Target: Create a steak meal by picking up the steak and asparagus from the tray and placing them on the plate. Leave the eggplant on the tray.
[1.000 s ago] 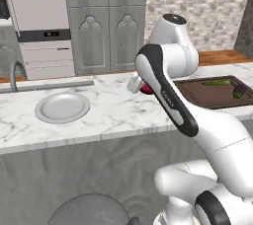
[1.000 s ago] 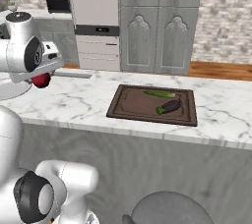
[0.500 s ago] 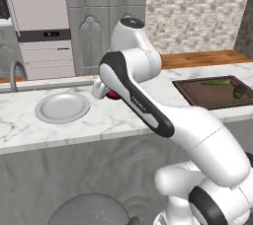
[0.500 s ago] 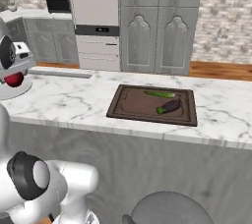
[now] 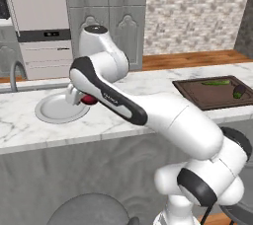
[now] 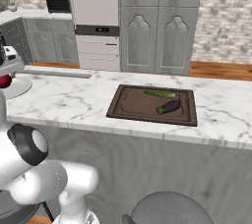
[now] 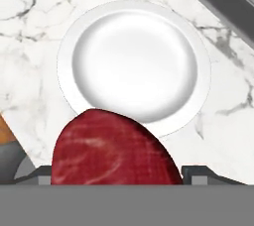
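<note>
Clamped between the gripper (image 5: 85,98) jaws, the steak (image 7: 115,156) hangs just above the near rim of the plate (image 7: 134,17) on the marble counter (image 6: 74,100). Well to the right, the asparagus (image 6: 159,94) and eggplant (image 6: 169,106) lie on the tray (image 6: 129,112).

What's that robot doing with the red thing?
The robot arm is holding a piece of steak in its gripper, right above the round grey plate on the marble counter. The plate has nothing on it yet. Off to the side sits a brown tray with a green asparagus stalk and a dark purple eggplant lying on it, apart from each other. The asparagus has not been picked up yet.
</note>
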Robot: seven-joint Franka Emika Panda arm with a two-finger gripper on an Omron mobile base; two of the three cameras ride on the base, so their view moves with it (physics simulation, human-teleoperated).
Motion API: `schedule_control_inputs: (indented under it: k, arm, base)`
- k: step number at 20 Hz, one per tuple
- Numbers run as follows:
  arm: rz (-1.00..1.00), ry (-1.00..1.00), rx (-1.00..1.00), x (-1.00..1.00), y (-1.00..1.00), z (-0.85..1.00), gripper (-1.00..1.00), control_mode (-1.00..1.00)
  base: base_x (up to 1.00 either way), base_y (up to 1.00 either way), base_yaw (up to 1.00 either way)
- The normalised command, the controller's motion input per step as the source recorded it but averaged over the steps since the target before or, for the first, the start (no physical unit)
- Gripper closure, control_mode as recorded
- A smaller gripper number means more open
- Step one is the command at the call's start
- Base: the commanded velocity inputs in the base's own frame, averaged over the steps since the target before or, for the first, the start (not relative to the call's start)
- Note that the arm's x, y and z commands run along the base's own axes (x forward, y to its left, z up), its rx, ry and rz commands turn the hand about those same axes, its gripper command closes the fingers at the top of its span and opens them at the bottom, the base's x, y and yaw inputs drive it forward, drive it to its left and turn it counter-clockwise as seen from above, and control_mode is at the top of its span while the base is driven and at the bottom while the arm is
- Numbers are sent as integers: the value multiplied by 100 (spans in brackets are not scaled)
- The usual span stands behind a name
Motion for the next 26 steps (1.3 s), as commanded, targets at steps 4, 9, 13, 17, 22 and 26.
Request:
schedule_control_inputs:
  k: [4, 9, 13, 17, 22, 26]
  arm:
    - [4, 1, -2, 28, 37, -39, 100, -100]
    - [2, 2, -3, 23, 31, -37, 100, -100]
    - [0, 1, -2, 17, 9, -24, 100, -100]
    - [0, 0, 0, 21, 0, -19, 100, -100]
    - [0, 0, -1, 25, 3, -24, 100, -100]
    - [0, 0, -3, 23, 14, -17, 100, -100]
  base:
    - [0, 0, 0]
    - [0, 0, 0]
    - [0, 0, 0]
    - [0, 0, 0]
    - [0, 0, 0]
    - [0, 0, 0]
